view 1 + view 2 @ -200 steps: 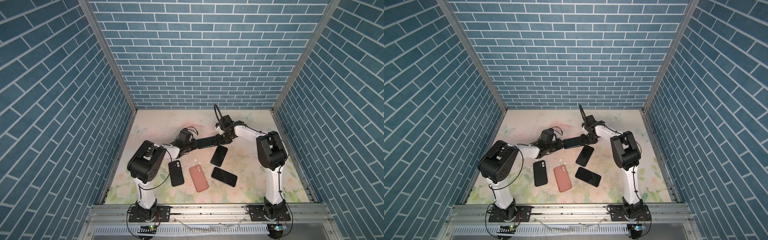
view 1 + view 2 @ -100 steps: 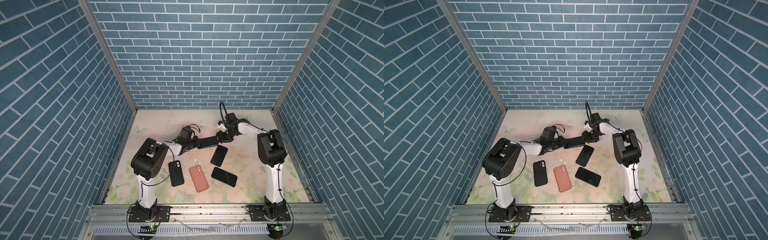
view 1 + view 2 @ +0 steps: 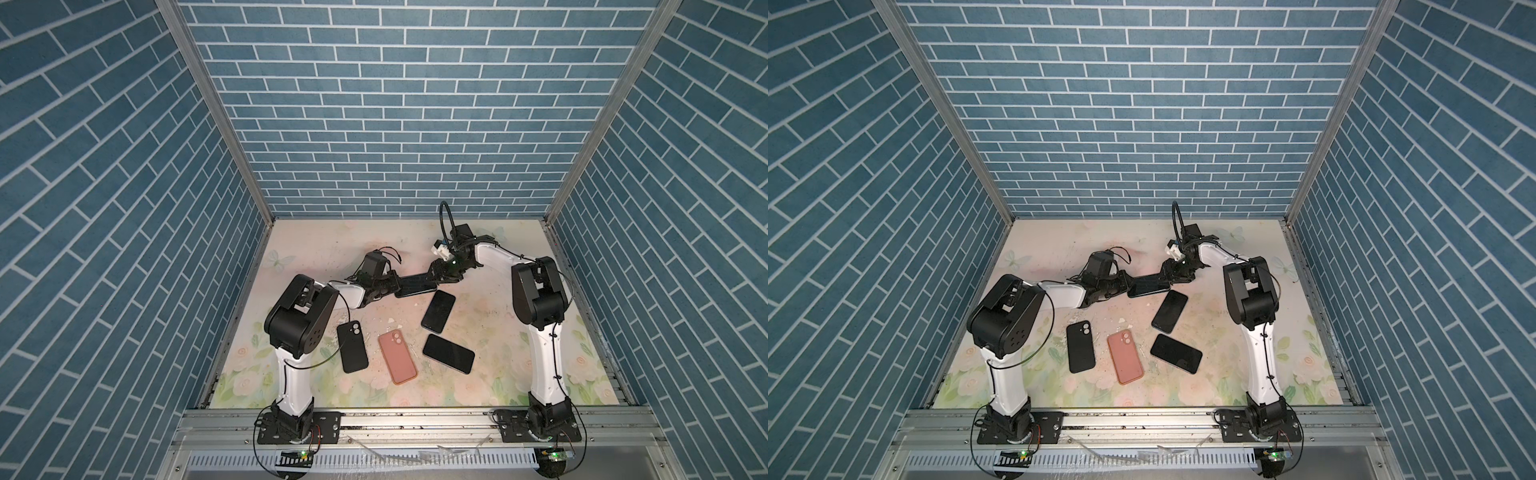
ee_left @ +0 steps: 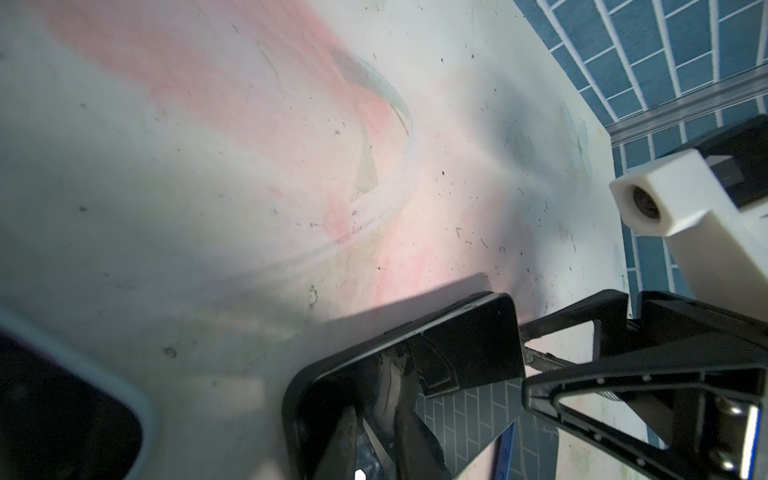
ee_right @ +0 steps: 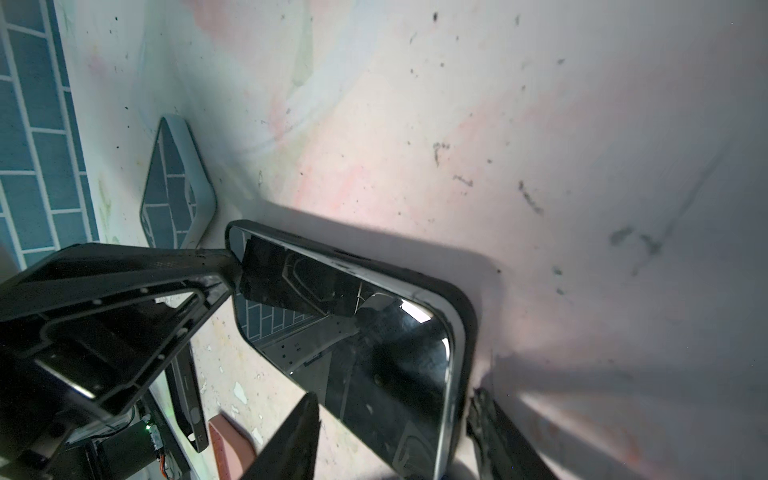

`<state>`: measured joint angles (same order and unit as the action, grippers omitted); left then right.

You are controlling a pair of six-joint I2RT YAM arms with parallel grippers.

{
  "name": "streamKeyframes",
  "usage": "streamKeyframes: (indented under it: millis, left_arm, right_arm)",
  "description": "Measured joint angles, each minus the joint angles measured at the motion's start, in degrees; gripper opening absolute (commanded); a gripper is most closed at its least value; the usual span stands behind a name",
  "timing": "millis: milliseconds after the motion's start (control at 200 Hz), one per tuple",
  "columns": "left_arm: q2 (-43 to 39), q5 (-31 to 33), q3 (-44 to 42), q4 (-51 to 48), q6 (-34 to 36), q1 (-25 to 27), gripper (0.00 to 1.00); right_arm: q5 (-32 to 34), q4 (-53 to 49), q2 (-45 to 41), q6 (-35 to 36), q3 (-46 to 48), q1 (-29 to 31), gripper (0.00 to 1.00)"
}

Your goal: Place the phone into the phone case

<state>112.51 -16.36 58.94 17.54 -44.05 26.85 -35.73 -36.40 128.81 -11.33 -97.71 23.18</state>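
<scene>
At the left of the floral bench (image 3: 324, 249), close to your left arm, a spare black case (image 3: 352, 347) lies flat with its back up and its camera cutout toward the rear wall. Behind it and a little to the right, your left end effector (image 3: 394, 289) comes in low and meets the left end of the phone (image 3: 415, 287). In the right wrist view its fingertips (image 5: 208, 262) sit close together at that end's corner, but you cannot tell whether they pinch it.

Toward the front, beside the spare case but not touching it, lies a salmon-pink case (image 3: 397, 357), also back up.

The phone is mid-bench between your two arms, screen up and lying crosswise. A black phone case (image 5: 465, 332) rims its edge at the end nearest the right arm. You cannot tell whether the other end is fully seated.

To the right of the pink case are two more phones with their screens up. A bare dark phone (image 3: 438, 311) lies just in front of the phone, and a second bare dark phone (image 3: 449, 354) lies nearer the front rail.

Further right, your right end effector (image 3: 436, 277) is part open around the phone's front right corner, with one finger (image 5: 286, 444) by the short end edge and the other by the front long edge.
</scene>
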Motion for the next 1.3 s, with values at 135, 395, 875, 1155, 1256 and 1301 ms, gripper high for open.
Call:
streamKeyframes:
  millis: [135, 395, 875, 1155, 1256, 1301]
  left_arm:
    - [0.0, 0.0, 0.0, 0.1, 0.0, 0.0, 0.22]
    - [-2.7, -0.2, -0.2, -2.5, 1.2, -0.4, 0.43]
    - [-3.1, -0.3, -0.2, -6.6, 1.4, -0.4, 0.48]
    - [-0.6, -0.7, 0.7, -4.8, 0.5, -0.9, 0.41]
    - [0.2, -0.7, 0.9, -3.7, -0.1, -1.4, 0.33]
    - [0.5, -0.5, 0.9, -3.3, -0.2, -1.7, 0.31]
  right_arm:
    - [-0.7, 0.0, 0.2, 0.0, -0.2, -0.1, 0.59]
    - [-1.8, 0.1, 0.4, -0.3, -0.2, -0.5, 0.58]
    - [-3.7, 0.9, 0.8, -0.9, -0.1, -0.9, 0.58]
    - [-6.5, 1.2, 1.4, -0.8, -0.1, -1.5, 0.57]
    - [-8.1, 1.4, 1.7, -0.8, -0.1, -1.9, 0.57]
    - [-8.8, 1.9, 1.7, -0.9, 0.2, -2.1, 0.56]
